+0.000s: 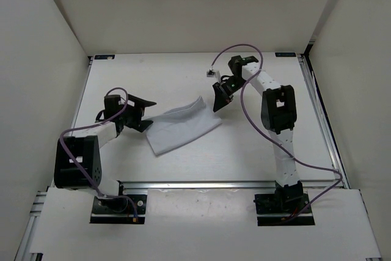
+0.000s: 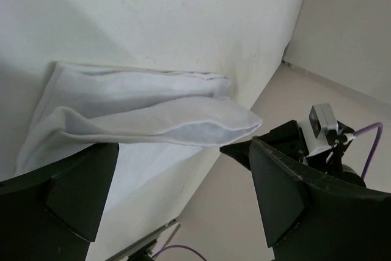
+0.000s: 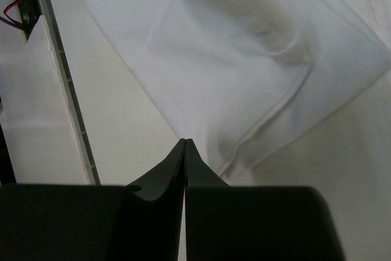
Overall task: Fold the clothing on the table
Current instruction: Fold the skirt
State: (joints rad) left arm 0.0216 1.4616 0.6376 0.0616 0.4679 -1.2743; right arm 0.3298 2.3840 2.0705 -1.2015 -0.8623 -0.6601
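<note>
At the left, note the left gripper (image 1: 148,115) spread wide and empty, hovering just beside the near-left end of the clothing (image 1: 183,128). Risks closing on the top layer alone, given the loose, puffed upper layer over a flatter one in the left wrist view; would then peel the layers apart instead of carrying the whole edge. Could also drag the thin fabric across the table (image 1: 153,77) and bunch it, if brought in too low. In the middle, see the clothing lying on the table between the two arms, apparently doubled into a long band. At the right, find the right gripper (image 1: 219,99) pressed together with no fabric visible between the tips, poised at the far-right end of the clothing, close to a hemmed corner in its own wrist view. Cannot take hold while closed; pushed down like this, would only poke or crease the hem. As for direction: runs diagonally in the overhead view, long axis from near-left to far-right, one end toward each gripper, lying mostly flat, with a slight curl along the far edge.
</note>
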